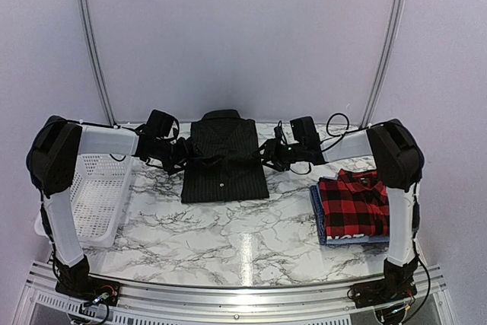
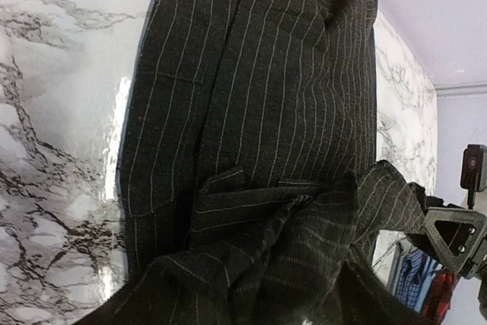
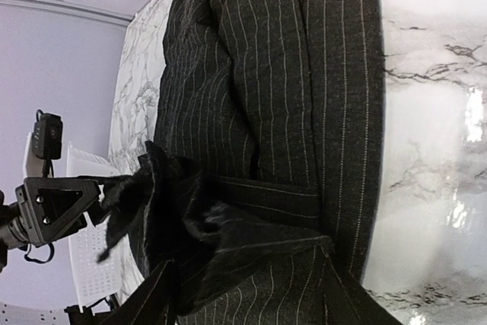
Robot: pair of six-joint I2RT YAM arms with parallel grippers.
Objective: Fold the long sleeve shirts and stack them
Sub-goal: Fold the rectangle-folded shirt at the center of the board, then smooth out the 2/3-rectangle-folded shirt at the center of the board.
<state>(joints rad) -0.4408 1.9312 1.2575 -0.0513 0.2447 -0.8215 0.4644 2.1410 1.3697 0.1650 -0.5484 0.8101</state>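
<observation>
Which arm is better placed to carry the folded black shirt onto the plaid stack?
Likely the right: the right gripper is at the right edge of the black shirt, and the red plaid shirt lies on that same side, near that arm's base.

1. A white mesh basket (image 1: pixel 95 188) sits at the left side, perhaps overhanging the edge.
2. The marble-patterned table (image 1: pixel 228 241) reflects light.
3. A metal rail (image 1: pixel 243 294) runs along the near edge.

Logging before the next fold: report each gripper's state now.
Left gripper: fingers buried in black pinstriped shirt cloth; open.
Right gripper: likewise buried in that shirt; open.
</observation>
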